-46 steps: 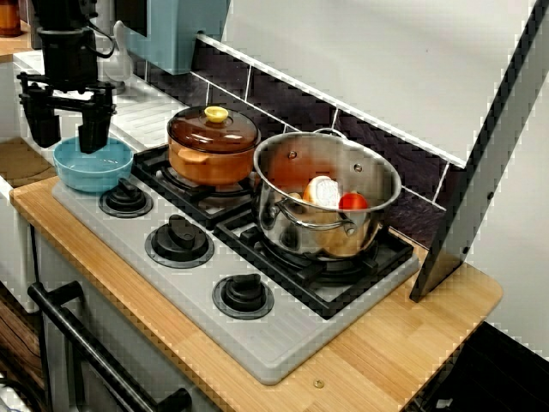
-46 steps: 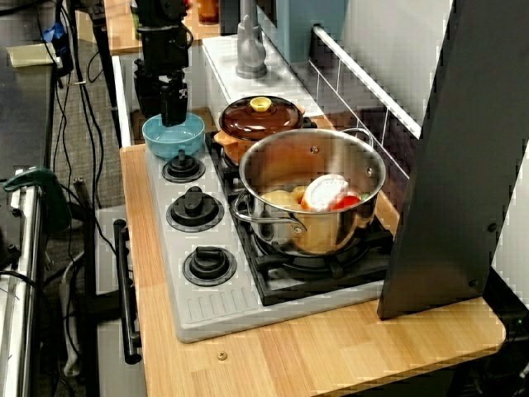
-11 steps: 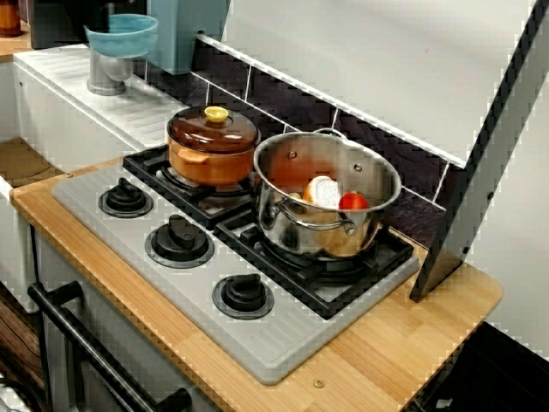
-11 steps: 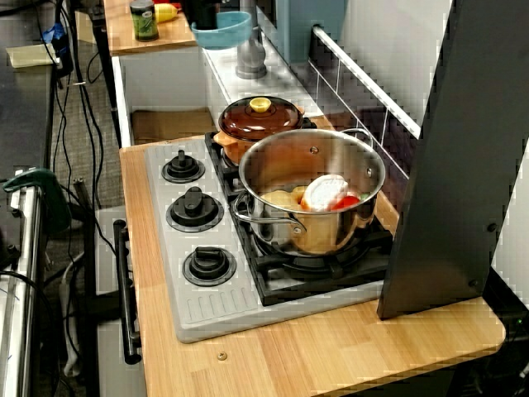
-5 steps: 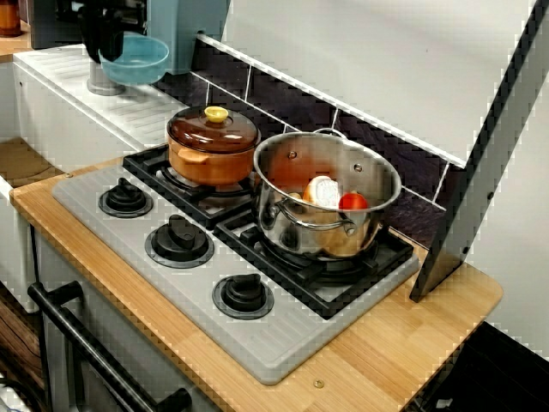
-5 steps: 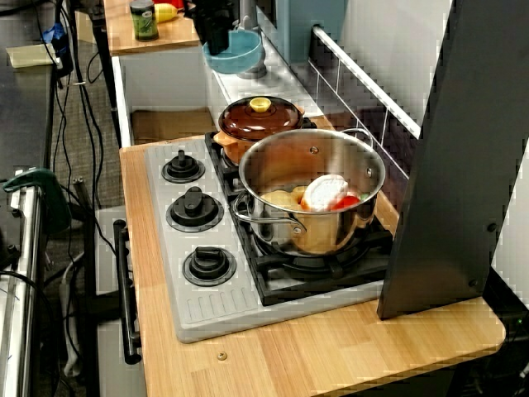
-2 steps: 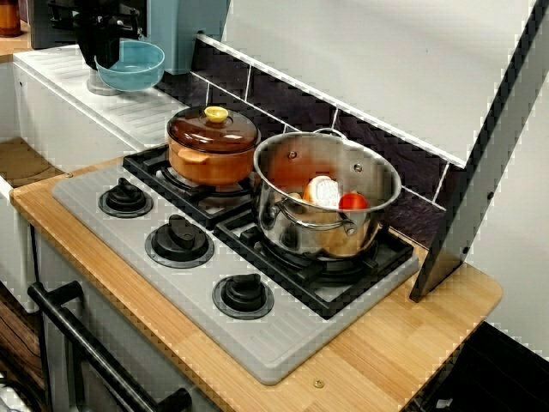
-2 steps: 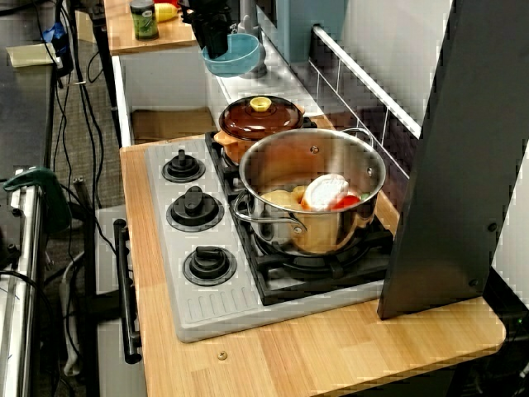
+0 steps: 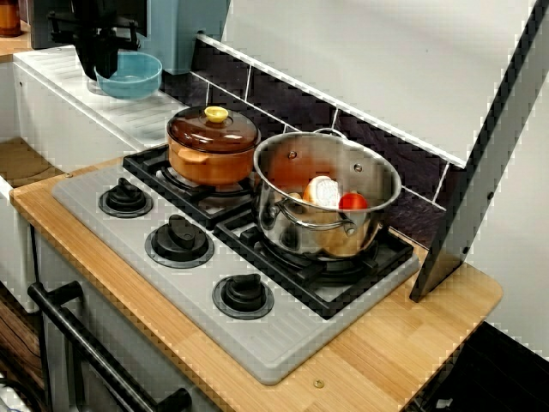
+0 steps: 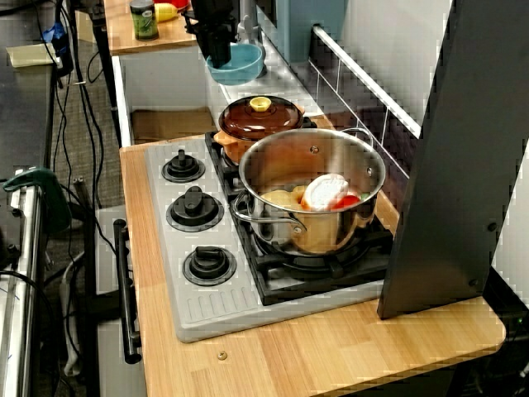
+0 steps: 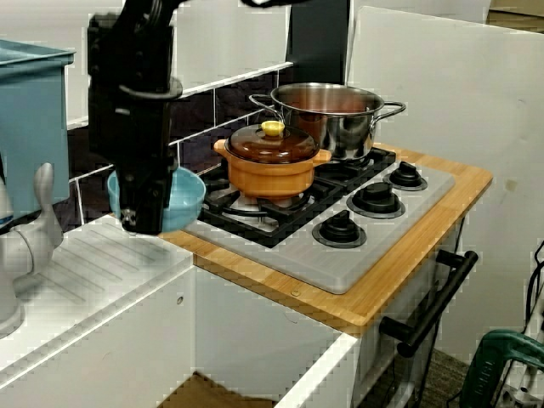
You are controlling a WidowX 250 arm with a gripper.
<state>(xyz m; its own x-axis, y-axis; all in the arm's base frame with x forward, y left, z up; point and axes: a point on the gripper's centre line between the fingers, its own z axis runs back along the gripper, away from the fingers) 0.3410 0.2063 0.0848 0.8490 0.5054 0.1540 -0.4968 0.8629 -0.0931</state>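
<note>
We take the grey gas stove top (image 9: 283,339) as our marker and read across it from left to right.

Beyond the stove's left end, the black gripper (image 9: 99,69) pinches the near rim of a light-blue round bowl (image 9: 133,73). One finger is inside the bowl and one outside, as the low view from the sink side shows (image 11: 144,212). The bowl hangs just over the white ribbed draining board (image 9: 146,116) next to the stove. We cannot tell whether its base touches the board.

The orange-brown ceramic pot (image 9: 210,159), with its lid on, stands on the stove's left burner. The stainless steel pot (image 9: 287,227) stands on the right burner, with a red piece (image 9: 352,202) and pale food inside.

We see three risks:
- The grip takes only one side of the rim, so the bowl could tip or slip out.
- On the ribbed surface the bowl could rock or slide towards the board's edge.
- The grey tap (image 11: 34,225) stands close behind, and a sideways swing could knock it.

Nine seconds ago the bowl sat on the stove top's left front corner, with the gripper spread above it. Two seconds ago it hung much higher. It has since come down, and it is a touch lower than in the last frame before this one. Both pots are where they were.
</note>
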